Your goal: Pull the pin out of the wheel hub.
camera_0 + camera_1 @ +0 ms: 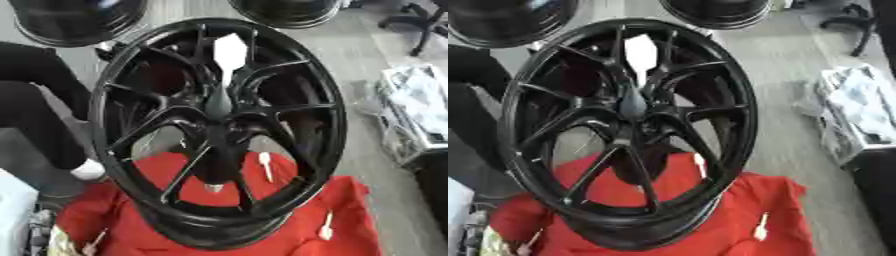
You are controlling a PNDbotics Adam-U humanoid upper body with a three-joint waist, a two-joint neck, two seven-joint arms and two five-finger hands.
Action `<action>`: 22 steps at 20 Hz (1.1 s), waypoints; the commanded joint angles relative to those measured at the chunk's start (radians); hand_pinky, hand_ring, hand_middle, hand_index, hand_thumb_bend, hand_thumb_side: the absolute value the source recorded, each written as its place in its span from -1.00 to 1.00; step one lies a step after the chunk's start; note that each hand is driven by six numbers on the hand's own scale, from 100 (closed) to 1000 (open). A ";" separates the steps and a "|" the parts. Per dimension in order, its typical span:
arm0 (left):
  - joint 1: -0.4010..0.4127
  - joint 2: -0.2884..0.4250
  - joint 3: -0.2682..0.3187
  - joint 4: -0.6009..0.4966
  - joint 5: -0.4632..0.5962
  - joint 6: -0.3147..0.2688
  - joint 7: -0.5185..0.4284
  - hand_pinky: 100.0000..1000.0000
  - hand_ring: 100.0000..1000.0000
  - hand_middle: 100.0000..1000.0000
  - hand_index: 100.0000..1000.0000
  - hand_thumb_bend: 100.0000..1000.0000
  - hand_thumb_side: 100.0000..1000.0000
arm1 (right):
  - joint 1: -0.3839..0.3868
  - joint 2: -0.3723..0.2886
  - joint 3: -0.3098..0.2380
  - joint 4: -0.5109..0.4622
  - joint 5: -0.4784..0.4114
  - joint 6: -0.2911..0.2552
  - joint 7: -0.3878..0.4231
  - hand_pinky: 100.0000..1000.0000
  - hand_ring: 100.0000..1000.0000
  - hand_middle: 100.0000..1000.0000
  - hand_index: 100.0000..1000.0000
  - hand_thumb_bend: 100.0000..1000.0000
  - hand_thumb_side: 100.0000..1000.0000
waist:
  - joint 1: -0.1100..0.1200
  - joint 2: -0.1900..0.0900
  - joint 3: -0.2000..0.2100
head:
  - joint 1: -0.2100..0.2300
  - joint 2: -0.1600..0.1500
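Observation:
A black multi-spoke wheel hub [219,130] stands on its rim on a red cloth [280,225], its face turned up towards me. A pin with a flat white head [229,52] sticks out of the hub's centre [217,107]; its shaft widens into a grey cone down at the centre bore. A dark shape [214,167] shows through the lower spokes, and I cannot make out what it is. Neither of my hands shows in either view.
Loose white pins lie on the cloth: one behind the lower spokes [265,165], one at the right [325,227], one at the lower left [92,245]. Two more black wheels [74,20] [284,10] stand at the back. A crate of wrapped items [420,110] sits right.

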 commanded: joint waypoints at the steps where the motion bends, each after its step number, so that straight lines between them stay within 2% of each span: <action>1: -0.011 0.025 0.013 -0.013 0.004 -0.004 -0.001 0.32 0.36 0.17 0.29 -1.00 0.45 | -0.011 -0.040 -0.012 -0.014 0.000 -0.005 0.000 1.00 0.66 0.51 0.96 -1.00 -0.22 | 0.003 -0.013 0.002 | -0.014 -0.002; 6: -0.011 0.025 0.013 -0.013 0.004 -0.004 -0.001 0.32 0.36 0.17 0.29 -1.00 0.45 | -0.007 -0.044 -0.009 -0.016 0.002 -0.012 0.004 1.00 0.67 0.51 0.96 -1.00 -0.23 | 0.004 -0.013 0.004 | -0.068 -0.002; 10: -0.013 0.024 0.012 -0.013 0.004 -0.004 -0.003 0.32 0.36 0.17 0.29 -1.00 0.44 | -0.007 -0.045 -0.004 -0.019 0.006 -0.021 0.010 1.00 0.67 0.51 0.96 -1.00 -0.27 | 0.004 -0.013 0.005 | -0.073 -0.002; 13: -0.014 0.024 0.012 -0.013 0.003 -0.005 -0.003 0.32 0.36 0.17 0.29 -1.00 0.44 | -0.012 -0.042 0.007 -0.020 0.020 -0.039 0.023 1.00 0.67 0.52 0.96 -1.00 -0.39 | 0.005 -0.013 0.008 | -0.071 -0.002; 18: -0.016 0.021 0.012 -0.013 0.003 -0.005 -0.004 0.33 0.36 0.17 0.29 -1.00 0.44 | -0.021 -0.014 0.060 -0.009 0.111 -0.111 0.081 1.00 0.68 0.52 0.95 -1.00 -0.46 | 0.007 -0.015 0.018 | -0.071 -0.002; 22: -0.015 0.020 0.012 -0.013 0.003 -0.005 -0.004 0.33 0.36 0.17 0.29 -1.00 0.44 | -0.029 0.017 0.119 0.017 0.215 -0.191 0.092 1.00 0.68 0.52 0.95 -1.00 -0.46 | 0.006 -0.016 0.021 | -0.063 -0.002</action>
